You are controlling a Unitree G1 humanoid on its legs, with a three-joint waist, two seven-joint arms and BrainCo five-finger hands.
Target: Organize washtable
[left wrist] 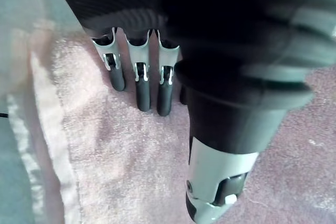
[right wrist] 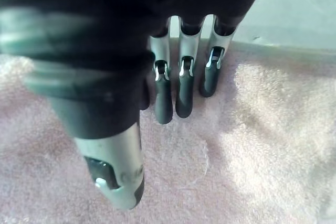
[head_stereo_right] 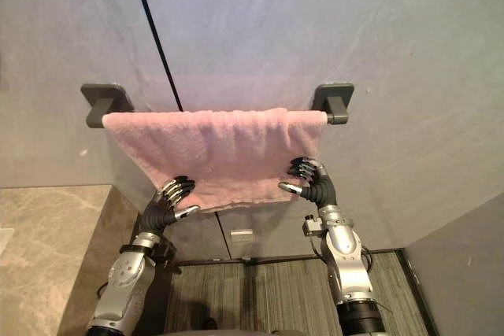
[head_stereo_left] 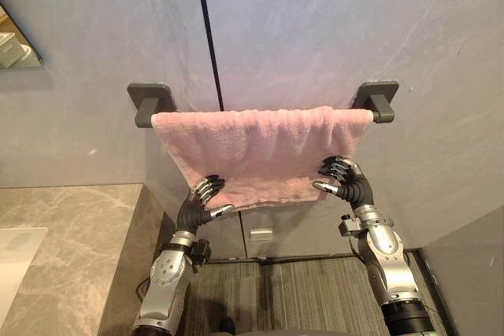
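Observation:
A pink towel (head_stereo_left: 260,147) hangs spread over a dark towel bar between two wall brackets (head_stereo_left: 150,101) (head_stereo_left: 376,98). My left hand (head_stereo_left: 201,199) rests against the towel's lower left corner. Its fingers (left wrist: 142,85) lie straight with the tips on the cloth (left wrist: 115,150), and the thumb stands apart from them. My right hand (head_stereo_left: 348,180) presses on the lower right edge in the same way. There its fingers (right wrist: 184,87) are flat on the towel (right wrist: 252,129) and the thumb is off to one side. Neither hand pinches the cloth.
A marble washtable top (head_stereo_left: 71,234) runs along the lower left, with a white basin edge (head_stereo_left: 16,257) on it. A mirror corner (head_stereo_left: 16,45) shows at the upper left. A wall socket (head_stereo_left: 261,234) sits below the towel, above a striped floor (head_stereo_left: 299,289).

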